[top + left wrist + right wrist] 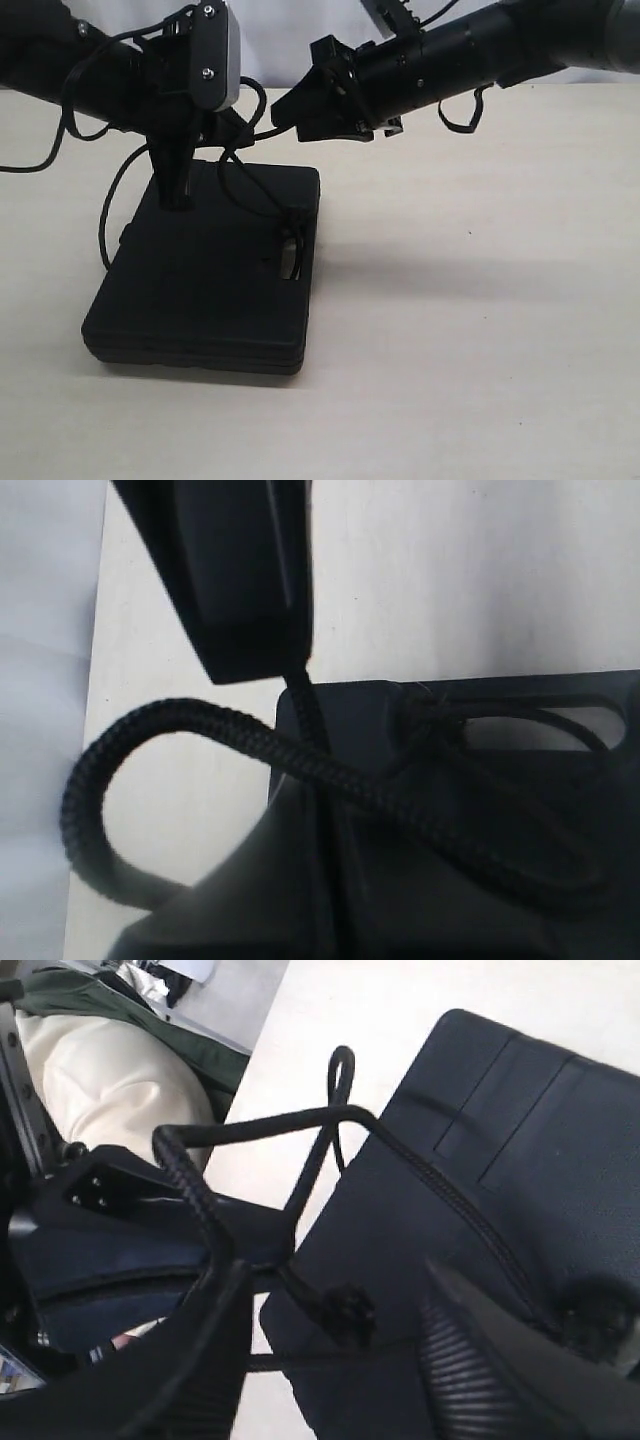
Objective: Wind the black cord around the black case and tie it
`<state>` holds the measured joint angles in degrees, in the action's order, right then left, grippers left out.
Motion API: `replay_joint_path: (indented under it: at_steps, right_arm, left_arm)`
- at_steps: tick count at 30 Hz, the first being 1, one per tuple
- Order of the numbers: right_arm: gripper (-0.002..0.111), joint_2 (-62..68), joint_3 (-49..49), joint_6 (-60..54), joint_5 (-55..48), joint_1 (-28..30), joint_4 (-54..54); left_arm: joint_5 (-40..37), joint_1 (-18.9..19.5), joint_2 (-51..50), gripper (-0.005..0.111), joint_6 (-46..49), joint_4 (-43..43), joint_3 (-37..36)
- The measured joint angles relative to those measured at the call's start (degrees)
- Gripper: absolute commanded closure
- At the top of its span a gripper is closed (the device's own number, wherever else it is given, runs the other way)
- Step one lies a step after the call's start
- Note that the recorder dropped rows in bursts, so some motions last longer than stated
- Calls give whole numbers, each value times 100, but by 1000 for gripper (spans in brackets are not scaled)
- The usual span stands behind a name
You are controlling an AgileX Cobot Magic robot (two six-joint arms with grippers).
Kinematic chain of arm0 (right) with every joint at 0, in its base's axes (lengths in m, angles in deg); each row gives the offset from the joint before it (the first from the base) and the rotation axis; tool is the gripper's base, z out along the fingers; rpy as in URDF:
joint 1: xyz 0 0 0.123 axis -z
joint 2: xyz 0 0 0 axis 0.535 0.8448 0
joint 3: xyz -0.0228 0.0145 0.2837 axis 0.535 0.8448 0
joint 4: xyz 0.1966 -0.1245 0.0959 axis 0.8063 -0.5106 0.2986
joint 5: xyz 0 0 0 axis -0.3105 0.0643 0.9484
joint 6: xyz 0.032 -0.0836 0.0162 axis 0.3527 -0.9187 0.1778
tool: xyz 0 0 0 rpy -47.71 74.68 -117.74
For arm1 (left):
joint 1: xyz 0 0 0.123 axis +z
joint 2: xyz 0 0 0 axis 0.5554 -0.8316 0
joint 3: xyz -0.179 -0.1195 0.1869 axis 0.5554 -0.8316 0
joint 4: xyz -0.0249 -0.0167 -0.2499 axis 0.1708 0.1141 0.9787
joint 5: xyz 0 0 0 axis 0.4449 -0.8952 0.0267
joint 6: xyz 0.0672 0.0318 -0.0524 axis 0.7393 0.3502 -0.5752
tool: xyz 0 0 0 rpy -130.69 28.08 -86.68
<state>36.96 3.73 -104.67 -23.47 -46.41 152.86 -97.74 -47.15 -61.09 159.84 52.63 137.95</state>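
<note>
The black case lies flat on the table, left of the middle. The black cord passes through its handle cut-out and rises toward both grippers. My left gripper points to the right, angled down, over the case's far left corner. Its fingers are pressed together, and a cord loop runs in under them. My right gripper reaches across above the case's far edge. It stands open, with the cord's knot between its fingers, untouched. A cord strand lies along its other finger.
Beige table stretches right of the case. A thin cord strand hangs past the case's left side. Smooth arm cables dangle under the right arm. Beyond the table's edge sit cream and green things.
</note>
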Motion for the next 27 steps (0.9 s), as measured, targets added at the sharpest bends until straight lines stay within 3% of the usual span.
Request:
replay_joint_path:
  at_steps: [7, 13, 19, 22, 24, 27]
  right_arm:
    - [104, 4, 0, -34, 0, 4, 131]
    - [104, 4, 0, -34, 0, 4, 131]
    - [104, -37, 0, 20, 40, 71, 144]
    - [104, -213, 0, 44, 104, 198, 153]
    - [104, -342, 0, 44, 132, 262, 166]
    - [104, -531, 0, 44, 258, 274, 166]
  left_arm:
    - [9, 0, 0, 107, 0, 0, 0]
    - [35, 0, 0, 103, -33, 0, 0]
    - [160, 0, 18, 68, -313, 0, 0]
    - [157, 0, 90, 58, -629, -108, 0]
    - [116, 0, 204, 57, -967, -623, 0]
    - [-84, 0, 430, 57, -2043, -2200, 0]
